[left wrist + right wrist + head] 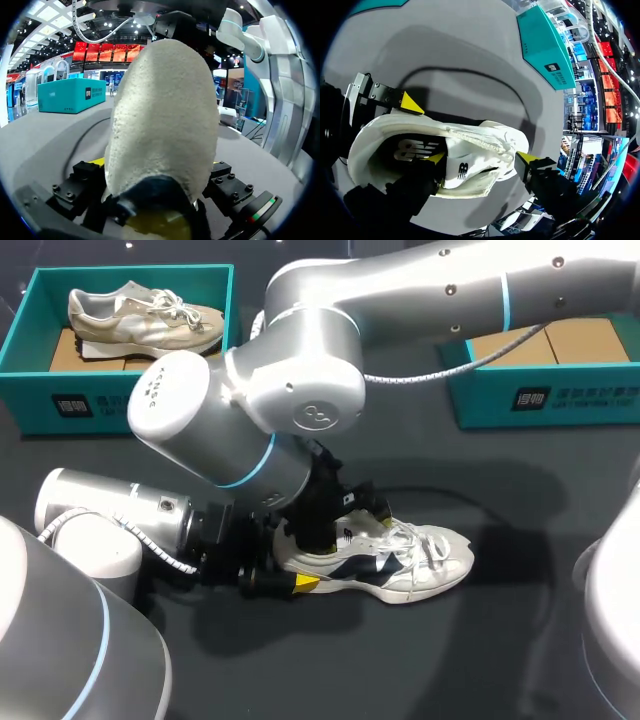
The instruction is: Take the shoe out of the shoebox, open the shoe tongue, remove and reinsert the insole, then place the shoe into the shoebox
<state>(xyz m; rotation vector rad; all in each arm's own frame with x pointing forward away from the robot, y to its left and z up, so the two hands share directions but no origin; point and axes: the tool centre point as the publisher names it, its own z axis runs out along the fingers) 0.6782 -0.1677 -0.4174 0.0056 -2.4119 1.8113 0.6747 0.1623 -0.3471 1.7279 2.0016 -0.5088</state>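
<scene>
A white and navy shoe (410,562) sits upright on the dark table, toe to the right. My left gripper (290,578) comes in low from the left and is shut on the shoe's heel (160,115), one finger pressed to each side. My right arm reaches past the middle, with its gripper (335,515) over the shoe's opening. In the right wrist view that gripper (481,159) is open: one yellow tip sits inside the shoe (395,145), the other outside, with the tongue (470,160) between them. The insole is visible.
A teal shoebox (540,395) stands at the back right, its cardboard floor showing. Another teal box (40,390) at the back left holds a beige shoe (145,315). The right arm's bulk hangs over the middle of the table.
</scene>
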